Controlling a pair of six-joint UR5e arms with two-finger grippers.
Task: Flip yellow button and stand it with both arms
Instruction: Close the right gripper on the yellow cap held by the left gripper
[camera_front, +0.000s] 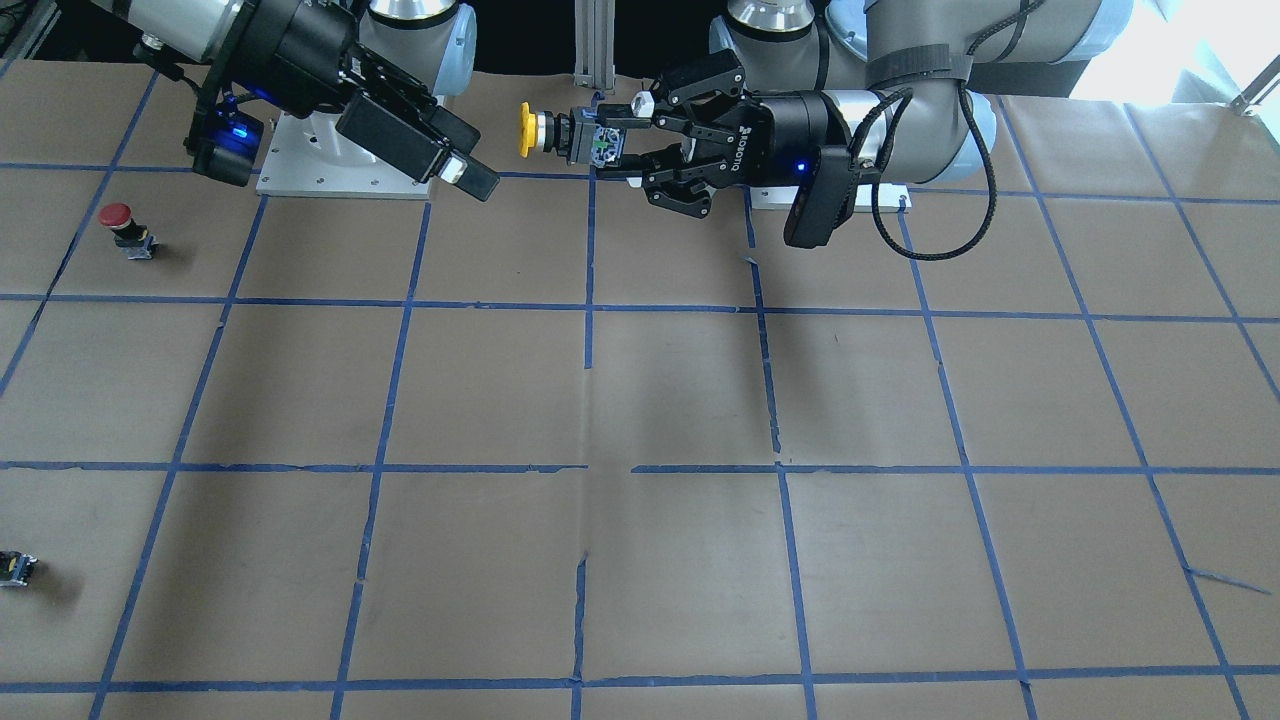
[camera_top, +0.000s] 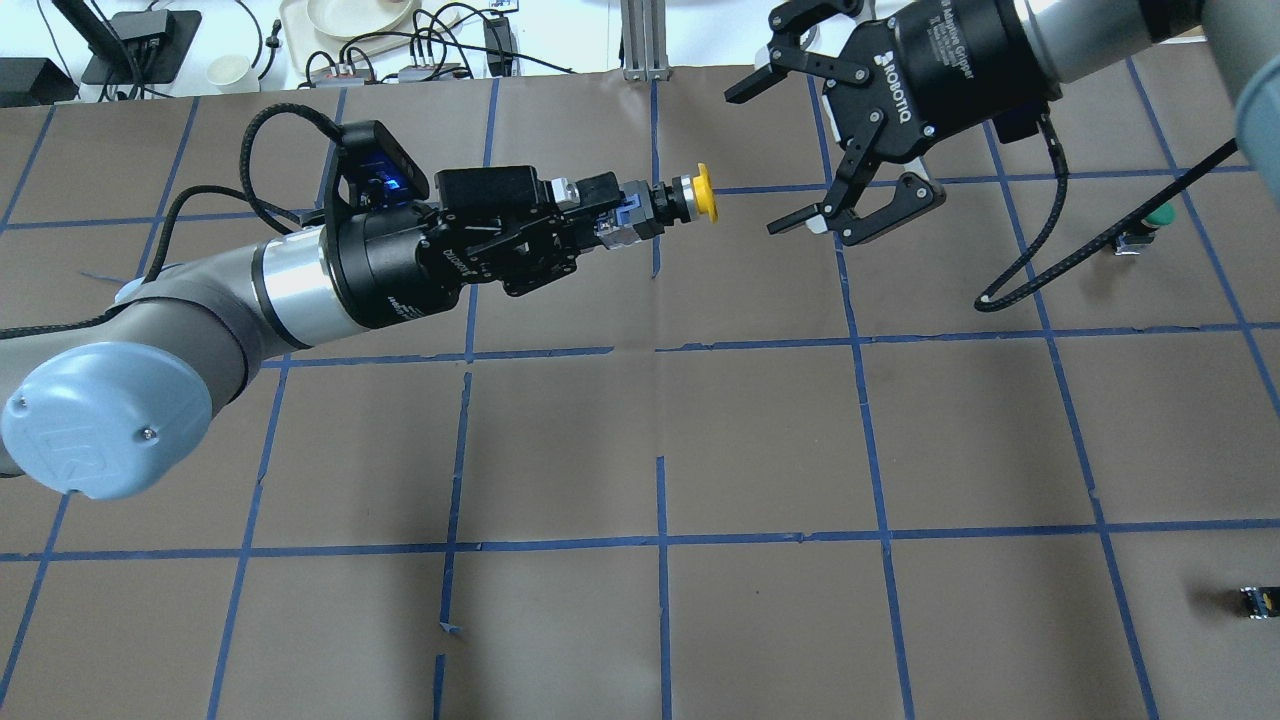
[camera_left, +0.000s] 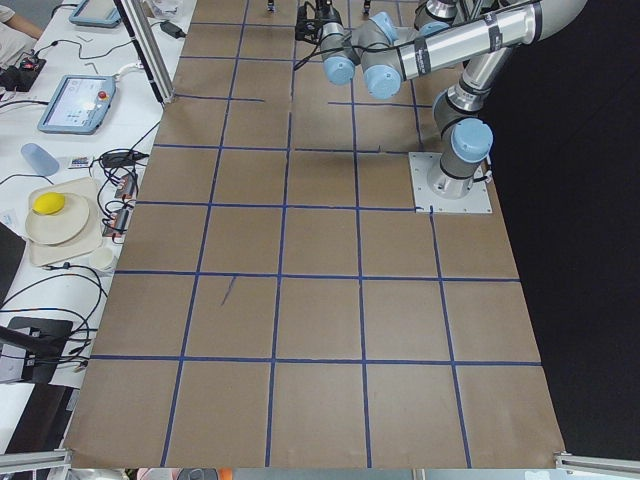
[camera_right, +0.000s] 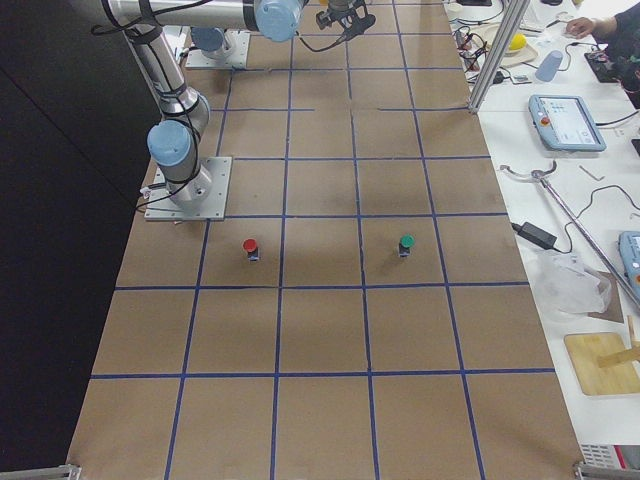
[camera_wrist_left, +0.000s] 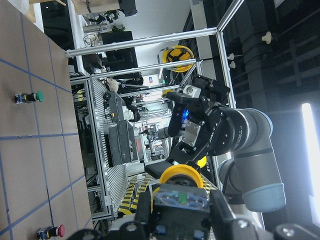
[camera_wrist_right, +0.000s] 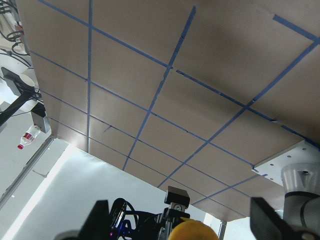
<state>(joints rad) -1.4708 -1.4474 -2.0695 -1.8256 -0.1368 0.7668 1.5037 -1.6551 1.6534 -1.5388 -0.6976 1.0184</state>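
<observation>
1. The left gripper (camera_top: 612, 212) pinches the yellow button (camera_top: 690, 196) by its blocky body, aloft over the table (camera_top: 760, 430).
2. The button's long axis lies level, with the cap pointing away from its holder.
3. The right gripper (camera_top: 768, 160) sits just beyond the cap, jaws spread, not touching.
4. Judged: there is room to close on the cap end. The red-capped button (camera_front: 118, 222) is well apart from the yellow button.

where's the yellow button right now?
Overhead view, upper centre: the small yellow-capped pushbutton is held off the table by the left gripper, cap pointing at the open right gripper.
</observation>
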